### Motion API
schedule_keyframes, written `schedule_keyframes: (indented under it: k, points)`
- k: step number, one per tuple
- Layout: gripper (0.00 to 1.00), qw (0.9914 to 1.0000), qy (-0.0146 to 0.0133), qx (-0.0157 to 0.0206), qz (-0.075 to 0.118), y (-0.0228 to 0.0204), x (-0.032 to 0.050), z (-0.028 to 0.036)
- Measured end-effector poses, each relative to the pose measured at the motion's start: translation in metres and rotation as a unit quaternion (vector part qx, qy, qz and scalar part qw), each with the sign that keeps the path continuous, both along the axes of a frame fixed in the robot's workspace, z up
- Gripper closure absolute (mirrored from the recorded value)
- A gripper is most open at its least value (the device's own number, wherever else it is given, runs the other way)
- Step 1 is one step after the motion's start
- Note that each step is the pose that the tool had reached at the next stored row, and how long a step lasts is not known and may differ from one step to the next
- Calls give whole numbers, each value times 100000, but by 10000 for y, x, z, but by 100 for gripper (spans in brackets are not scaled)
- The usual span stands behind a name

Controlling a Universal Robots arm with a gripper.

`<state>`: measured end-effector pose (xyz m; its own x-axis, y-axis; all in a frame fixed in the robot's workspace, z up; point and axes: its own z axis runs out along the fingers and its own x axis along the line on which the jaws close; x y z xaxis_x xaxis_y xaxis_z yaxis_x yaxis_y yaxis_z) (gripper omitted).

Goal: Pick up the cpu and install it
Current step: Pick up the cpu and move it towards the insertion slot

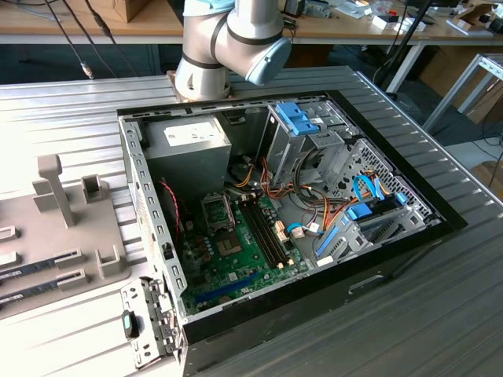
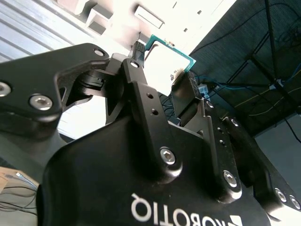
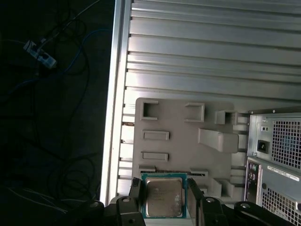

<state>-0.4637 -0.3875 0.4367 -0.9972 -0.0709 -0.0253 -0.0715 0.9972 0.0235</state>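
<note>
The jaws are closed to the width of the cpu and have it clamped. In both wrist views the 2 fingers bear on 2 opposite edges of the chip, and its green border shows just outside the metal top. Gripping by the edges alone is judged deliberate: it leaves the top and the contact face untouched and keeps the chip square to the jaws. In the second wrist view the cpu sits at the very fingertips. In the first wrist view the grey holder lies beyond the jaws on the ribbed desk, and the cpu appears lifted clear of it. The case stands to 1 side of the jaws, just beside the holder. In the exterior view the arm rises at the far side of the case, which lies open on its side so that the board and its socket can be reached from above. The socket shows dark, with no silvery top in it. Judgement: the pick-up is done and the installation is not yet done.
</note>
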Motion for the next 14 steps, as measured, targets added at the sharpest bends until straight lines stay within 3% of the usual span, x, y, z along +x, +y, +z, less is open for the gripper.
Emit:
schedule_keyframes:
  k: [14]
  points:
    - [53, 100000, 1, -1, -1, 0, 0, 72]
